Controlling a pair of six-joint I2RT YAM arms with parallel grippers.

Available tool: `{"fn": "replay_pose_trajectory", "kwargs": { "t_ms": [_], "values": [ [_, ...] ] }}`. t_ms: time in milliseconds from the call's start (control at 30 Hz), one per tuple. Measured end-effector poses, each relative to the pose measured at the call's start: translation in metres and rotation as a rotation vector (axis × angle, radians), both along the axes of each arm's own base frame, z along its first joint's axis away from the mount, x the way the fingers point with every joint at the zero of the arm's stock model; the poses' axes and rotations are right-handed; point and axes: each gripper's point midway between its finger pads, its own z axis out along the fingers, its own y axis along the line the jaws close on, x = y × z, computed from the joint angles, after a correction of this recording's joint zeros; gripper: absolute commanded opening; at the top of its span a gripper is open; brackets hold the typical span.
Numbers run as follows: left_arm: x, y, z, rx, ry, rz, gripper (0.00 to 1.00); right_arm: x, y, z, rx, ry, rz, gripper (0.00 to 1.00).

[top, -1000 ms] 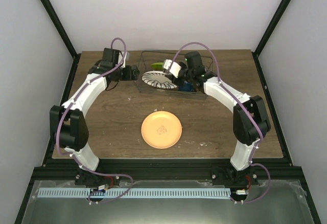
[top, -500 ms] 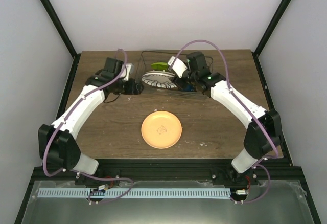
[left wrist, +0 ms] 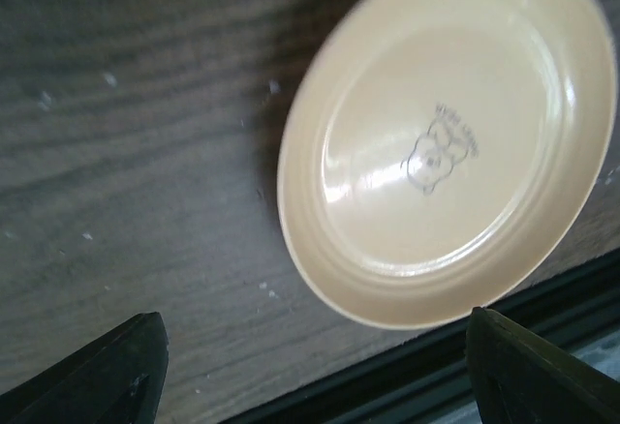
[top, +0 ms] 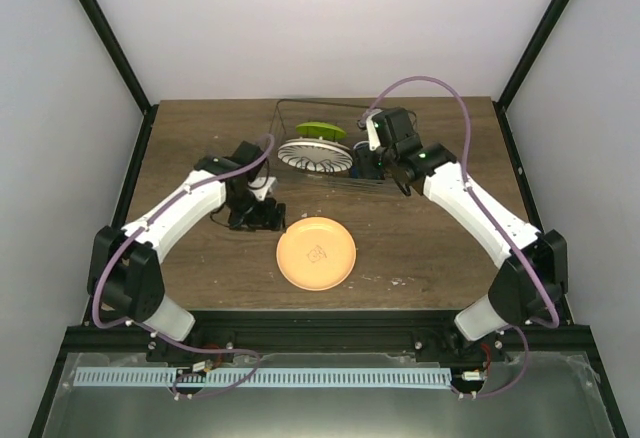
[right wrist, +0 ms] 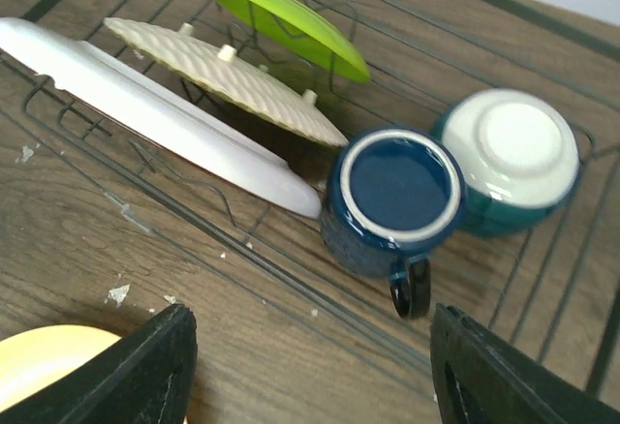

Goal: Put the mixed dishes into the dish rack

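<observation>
The wire dish rack [top: 290, 110] [right wrist: 291, 284] stands at the back of the table. In it lean a lime-green plate [top: 320, 129] [right wrist: 291, 19] and the white plate with dark stripes [top: 312, 155] [right wrist: 145, 105]. A dark blue mug [right wrist: 399, 192] stands upside down with its handle towards me. Beside it is an upturned bowl [right wrist: 511, 153]. My right gripper [top: 378, 168] [right wrist: 310, 376] is open and empty just in front of the mug. My left gripper [top: 268, 216] [left wrist: 315, 385] is open and empty, low at the left edge of a pale orange plate [top: 316, 253] [left wrist: 446, 143].
A ribbed cream piece [right wrist: 223, 75] leans between the green and white plates. The orange plate lies flat on the wooden table [top: 430, 248] near its front edge [left wrist: 407, 366]. White crumbs [right wrist: 118, 293] dot the wood. Black frame posts [top: 105, 38] flank the table.
My left arm swung from the rack's left side down to the orange plate. My right gripper opened and drew back to the right, away from the plates.
</observation>
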Motion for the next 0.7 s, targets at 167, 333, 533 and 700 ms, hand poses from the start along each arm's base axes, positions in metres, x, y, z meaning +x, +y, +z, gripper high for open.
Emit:
{"fn": "replay_pose_trajectory", "kwargs": {
  "t_ms": [167,333,533,700],
  "values": [
    [-0.031,-0.007,-0.024,0.023,0.096,-0.060,0.85,-0.009,-0.018,0.004,0.027,0.034,-0.125,0.67],
    [-0.034,-0.017,-0.046,0.037,0.139,-0.097,0.86,-0.013,-0.028,-0.002,0.014,0.064,-0.192,0.66],
    [-0.018,-0.020,-0.073,0.073,0.134,-0.105,0.86,-0.018,-0.038,-0.002,-0.007,0.073,-0.226,0.66],
    [-0.006,-0.024,-0.084,0.078,0.104,-0.099,0.85,-0.023,-0.045,0.009,-0.012,0.052,-0.241,0.65]
  ]
}}
